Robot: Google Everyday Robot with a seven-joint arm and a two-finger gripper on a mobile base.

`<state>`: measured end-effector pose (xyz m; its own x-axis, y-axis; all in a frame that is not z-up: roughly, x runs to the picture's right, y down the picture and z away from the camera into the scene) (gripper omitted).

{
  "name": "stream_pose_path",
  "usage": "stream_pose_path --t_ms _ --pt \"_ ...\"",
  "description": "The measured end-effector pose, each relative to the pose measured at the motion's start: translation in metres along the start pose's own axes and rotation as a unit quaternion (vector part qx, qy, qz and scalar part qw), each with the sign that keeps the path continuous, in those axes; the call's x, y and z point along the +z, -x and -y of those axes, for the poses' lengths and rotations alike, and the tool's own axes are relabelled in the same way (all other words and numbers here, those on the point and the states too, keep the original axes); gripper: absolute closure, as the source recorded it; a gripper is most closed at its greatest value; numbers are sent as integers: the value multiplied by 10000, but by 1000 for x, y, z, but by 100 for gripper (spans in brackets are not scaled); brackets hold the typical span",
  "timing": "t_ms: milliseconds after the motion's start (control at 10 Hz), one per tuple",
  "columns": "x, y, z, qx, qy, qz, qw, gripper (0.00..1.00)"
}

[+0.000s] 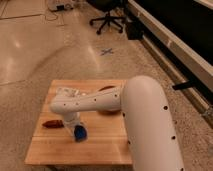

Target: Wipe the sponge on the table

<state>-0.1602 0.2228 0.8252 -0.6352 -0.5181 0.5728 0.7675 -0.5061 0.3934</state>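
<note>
End effector [75, 130], clamped on the sponge [79, 133], holds it against the table [105, 144] at its left side.

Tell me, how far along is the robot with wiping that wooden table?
Reaching looks done: the robot's hand is down at the small bright blue sponge, which rests on the near half of the light wooden slatted table. In hand: wiping there, beside the reddish-brown elongated item. Left: probably the rest of the top; no wiped trace shows, so coverage is unclear.
</note>
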Motion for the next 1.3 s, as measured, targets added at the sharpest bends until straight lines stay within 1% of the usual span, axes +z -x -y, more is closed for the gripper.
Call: stream_pose_path --t_ms 200,400,500,600,700,900,1000,1100,1200,1300 --pt "6 16 -27 226 93 109 9996 83" --pt "11 38 -49 512 117 207 9984 82" --pt "14 50 -56 627 103 259 9976 77" --pt "16 60 -60 708 87 303 9970 70" --pt "18 75 -59 792 -9 360 9962 57" --pt "21 99 -53 846 -183 455 9952 37" --pt "22 107 -52 872 -239 483 9947 28" --pt "21 112 -46 839 -320 490 9948 21" --pt "19 115 -36 738 -407 489 9952 20" --pt "16 113 -23 607 -537 426 9958 20"
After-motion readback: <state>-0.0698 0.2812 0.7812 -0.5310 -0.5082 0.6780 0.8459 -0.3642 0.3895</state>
